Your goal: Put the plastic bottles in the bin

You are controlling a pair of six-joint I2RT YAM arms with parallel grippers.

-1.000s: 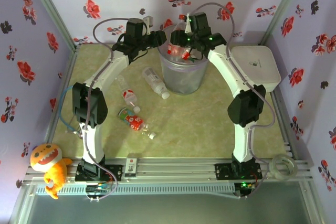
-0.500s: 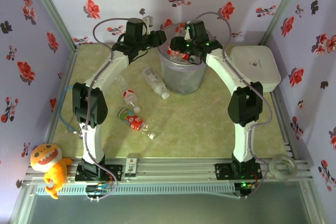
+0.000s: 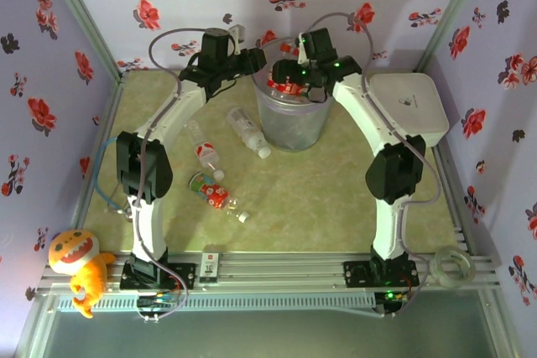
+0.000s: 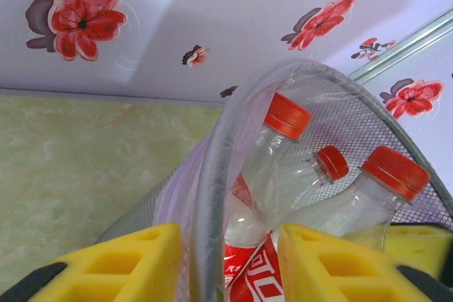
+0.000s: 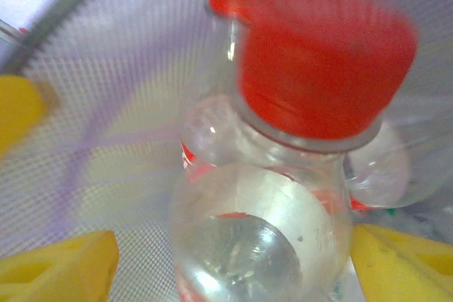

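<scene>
Top external: tabletop (image 3: 336,199) carries the bin (image 3: 289,133) at the back, with loose bottles (image 3: 249,132) lying left of it. Right gripper (image 5: 233,266) is over the bin mouth, fingers spread wide around a red-capped bottle (image 5: 262,196); let it fall straight in. Left gripper (image 4: 230,245) fingers are apart, straddling the bin rim; hold it steady.

In the right wrist view, the red cap (image 5: 325,61) of the bottle (image 5: 262,238) between the right gripper (image 5: 233,270) jaws is smeared by blur. The bottle's base runs off the lower edge, and whether the jaws touch it cannot be told. In the left wrist view, three bottles (image 4: 272,167) in the bin (image 4: 205,196) are cut off below by the left gripper (image 4: 230,263). From above, at the far edge of the tabletop (image 3: 336,199), the bin's contents are too small to count.
</scene>
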